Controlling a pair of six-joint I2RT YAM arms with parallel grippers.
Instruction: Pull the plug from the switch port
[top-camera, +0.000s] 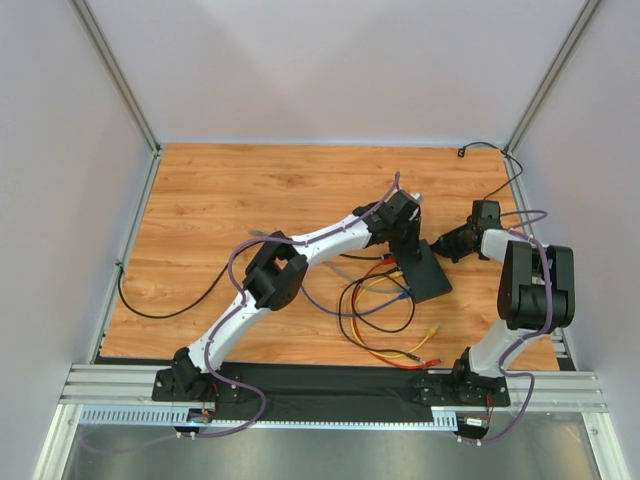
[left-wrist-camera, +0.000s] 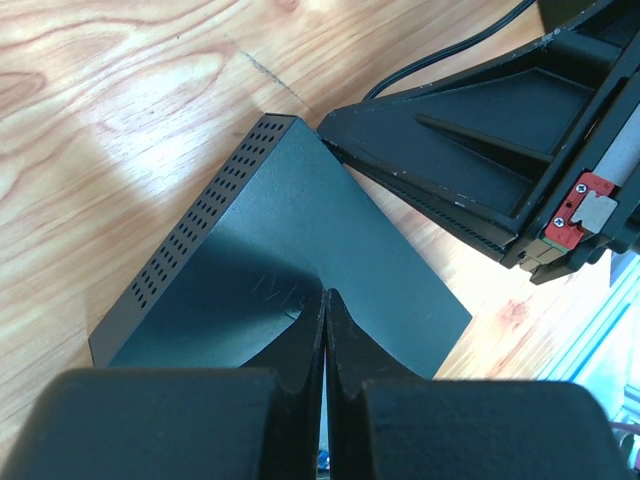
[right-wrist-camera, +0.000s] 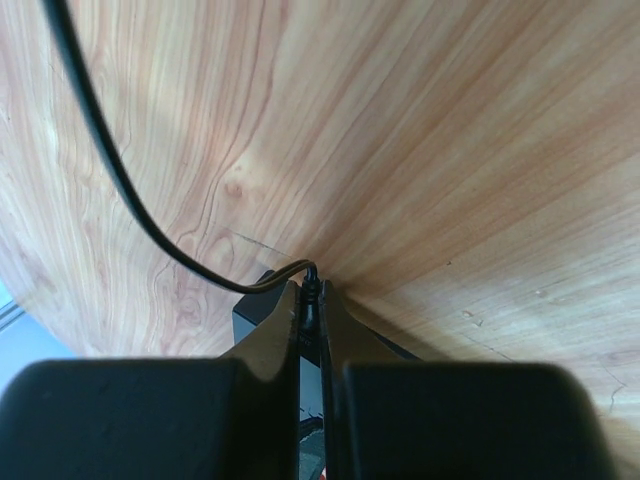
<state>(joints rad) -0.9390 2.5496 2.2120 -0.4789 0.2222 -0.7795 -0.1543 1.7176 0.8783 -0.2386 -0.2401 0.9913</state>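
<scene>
The switch (top-camera: 428, 275) is a flat black box with vent holes on its side, lying right of the table's middle. My left gripper (top-camera: 408, 243) is shut and empty, its closed fingertips resting on the box's top (left-wrist-camera: 300, 220). My right gripper (top-camera: 440, 247) is at the box's far edge. In the right wrist view it (right-wrist-camera: 310, 290) is shut on a small black plug (right-wrist-camera: 312, 275) with a thin black cord (right-wrist-camera: 110, 160). The box corner (right-wrist-camera: 255, 305) shows just behind. The port itself is hidden by the fingers. The right gripper's body (left-wrist-camera: 480, 140) shows in the left wrist view.
Loose orange, yellow, blue and red cables (top-camera: 385, 320) coil on the table left of the switch. A black cable (top-camera: 170, 310) lies at the left. The thin cord (top-camera: 500, 185) runs to the back right corner. White walls enclose the table.
</scene>
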